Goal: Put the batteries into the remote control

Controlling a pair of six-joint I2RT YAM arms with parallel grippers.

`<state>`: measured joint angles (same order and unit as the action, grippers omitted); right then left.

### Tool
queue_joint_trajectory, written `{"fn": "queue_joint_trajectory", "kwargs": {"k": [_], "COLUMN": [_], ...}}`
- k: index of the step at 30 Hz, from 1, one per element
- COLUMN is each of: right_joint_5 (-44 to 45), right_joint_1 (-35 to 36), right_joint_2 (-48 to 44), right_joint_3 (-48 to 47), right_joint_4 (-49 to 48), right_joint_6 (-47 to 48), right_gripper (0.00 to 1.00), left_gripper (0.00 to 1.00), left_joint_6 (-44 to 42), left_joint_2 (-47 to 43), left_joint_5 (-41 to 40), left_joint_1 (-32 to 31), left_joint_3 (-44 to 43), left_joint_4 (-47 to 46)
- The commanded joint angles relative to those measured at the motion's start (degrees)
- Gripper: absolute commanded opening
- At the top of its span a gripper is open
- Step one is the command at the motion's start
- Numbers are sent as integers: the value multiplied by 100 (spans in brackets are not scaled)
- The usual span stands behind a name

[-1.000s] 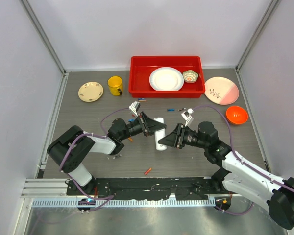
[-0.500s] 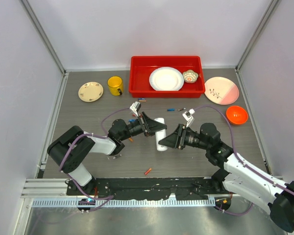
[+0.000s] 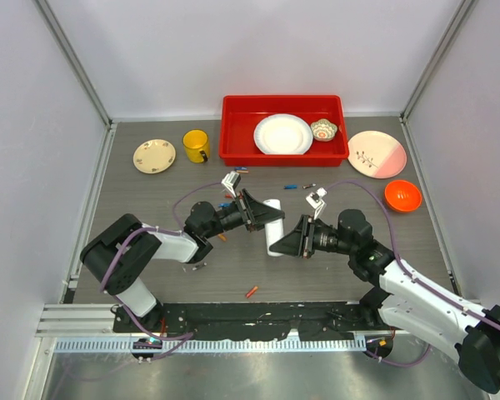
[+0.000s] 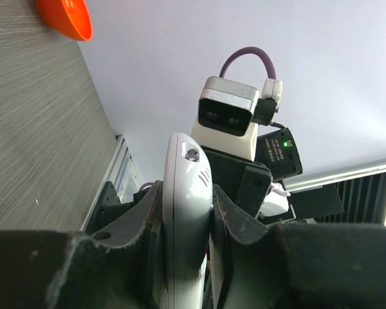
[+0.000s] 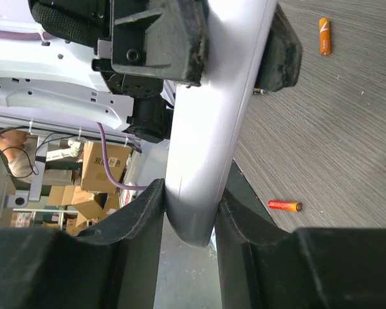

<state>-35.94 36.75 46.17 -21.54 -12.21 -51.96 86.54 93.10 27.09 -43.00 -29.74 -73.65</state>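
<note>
The white remote control [image 3: 273, 225] is held above the table middle between both grippers. My left gripper [image 3: 265, 215] is shut on its far end; in the left wrist view the remote [image 4: 186, 212] stands between the fingers [image 4: 132, 225]. My right gripper [image 3: 277, 243] is shut on its near end; in the right wrist view the remote [image 5: 209, 122] runs up between the fingers [image 5: 141, 212]. Batteries lie loose on the table: an orange-red one [image 3: 251, 292] near the front, also in the right wrist view [image 5: 284, 205], another orange one [image 5: 325, 35], and small ones [image 3: 293, 187] near the red bin.
A red bin [image 3: 233, 142] at the back holds a white plate [image 3: 282, 134] and a small bowl [image 3: 323, 129]. A yellow mug [image 3: 196, 146] and cream saucer [image 3: 154, 155] stand back left. A pink plate [image 3: 377, 153] and orange bowl [image 3: 402, 195] stand at the right.
My right gripper has shifted slightly left and down along the remote's near end. The left gripper and remote have hardly moved.
</note>
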Motion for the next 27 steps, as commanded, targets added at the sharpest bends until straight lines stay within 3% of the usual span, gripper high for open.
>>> {"fn": "queue_joint_trajectory", "kwargs": {"k": [1, 6, 7, 8, 15, 16, 17, 20, 23, 27], "right_joint_5": [61, 131, 131, 158, -140, -184, -220, -238, -238, -229], "right_joint_1": [-10, -10, -10, -10, -10, -19, -10, -10, -10, -19], "right_joint_2": [67, 164, 216, 234, 375, 375, 366, 200, 129, 59], "right_joint_3": [-17, 45, 45, 36, 27, 18, 10, 18, -34, -61], "right_joint_4": [-343, -729, -774, -801, -1125, -1126, -1135, -1161, -1056, -968], "right_joint_6": [-76, -314, -349, -454, -587, -587, -578, -596, -552, -534], "right_gripper": [35, 18, 13, 1, 1, 4, 25, 49, 56, 58], "left_gripper": [0, 0, 0, 0, 0, 0, 0, 0, 0, 0], "left_joint_6": [91, 100, 82, 73, 3, -23, -41, -67, -85, -85], "left_joint_2": [-283, -301, -301, -301, -319, -319, -319, -284, -257, -240], "left_joint_5": [103, 138, 138, 138, 130, 104, 95, 59, 59, 51], "left_joint_1": [-15, -6, -6, -15, -33, -33, -33, -24, -24, -6], "left_joint_3": [-182, -147, -129, -120, -59, -59, -59, -41, -32, -41], "left_joint_4": [-1495, -1495, -1495, -1495, -1495, -1495, -1495, -1495, -1495, -1495]}}
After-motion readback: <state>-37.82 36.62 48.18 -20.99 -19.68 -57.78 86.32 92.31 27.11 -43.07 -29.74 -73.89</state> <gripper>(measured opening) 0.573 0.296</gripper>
